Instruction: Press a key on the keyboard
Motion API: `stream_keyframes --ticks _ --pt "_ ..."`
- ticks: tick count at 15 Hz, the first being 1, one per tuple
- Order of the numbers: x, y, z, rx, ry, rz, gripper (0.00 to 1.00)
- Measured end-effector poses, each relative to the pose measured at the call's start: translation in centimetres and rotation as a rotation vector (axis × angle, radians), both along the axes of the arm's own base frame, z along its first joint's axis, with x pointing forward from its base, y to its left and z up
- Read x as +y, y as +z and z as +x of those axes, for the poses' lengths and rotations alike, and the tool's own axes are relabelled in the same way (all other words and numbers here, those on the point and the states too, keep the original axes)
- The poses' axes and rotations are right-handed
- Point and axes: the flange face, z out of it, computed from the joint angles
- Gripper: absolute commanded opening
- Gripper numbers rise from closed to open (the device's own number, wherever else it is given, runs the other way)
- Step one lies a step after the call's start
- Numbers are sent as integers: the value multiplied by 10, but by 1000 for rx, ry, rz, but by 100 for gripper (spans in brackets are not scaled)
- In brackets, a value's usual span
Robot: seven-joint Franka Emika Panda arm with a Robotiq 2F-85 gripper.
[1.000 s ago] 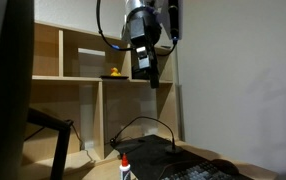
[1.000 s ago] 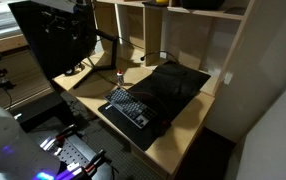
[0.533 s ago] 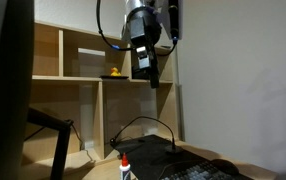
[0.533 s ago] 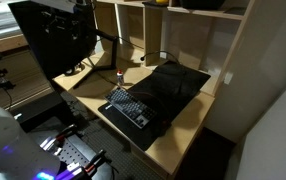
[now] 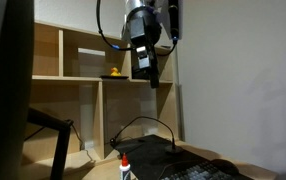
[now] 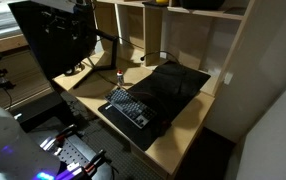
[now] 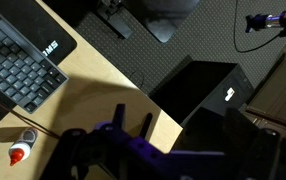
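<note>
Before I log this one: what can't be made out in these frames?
- Gripper: small and dark in an exterior view, and only a dark blur along the bottom of the wrist view, though it is open.
- Keyboard: the key legends are too small to read in both exterior views, and the wrist view's left edge cuts it off.
- Bottle: too small for the label to be read.

black keyboard (image 6: 130,108) on wooden desk (image 6: 179,132), dark mat (image 6: 175,84) touching it, white bottle (image 6: 120,75) near
</note>
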Motion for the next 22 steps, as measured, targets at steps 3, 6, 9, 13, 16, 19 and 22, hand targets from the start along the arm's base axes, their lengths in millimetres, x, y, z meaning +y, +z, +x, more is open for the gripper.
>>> stream_keyframes --ticks 3,6,9,13,16,19,22 --pt "-12 -37 -1 62 43 -2 100" --pt "-49 -111 2 164 -44 -26 100" --pt "-71 -148 4 203 -99 -33 100" --pt "-70 -144 3 196 -98 -31 100" --pt "-71 -146 4 195 -83 -35 100" --pt "-81 -182 15 176 13 -61 100" --pt "-104 -243 31 156 48 -38 100"
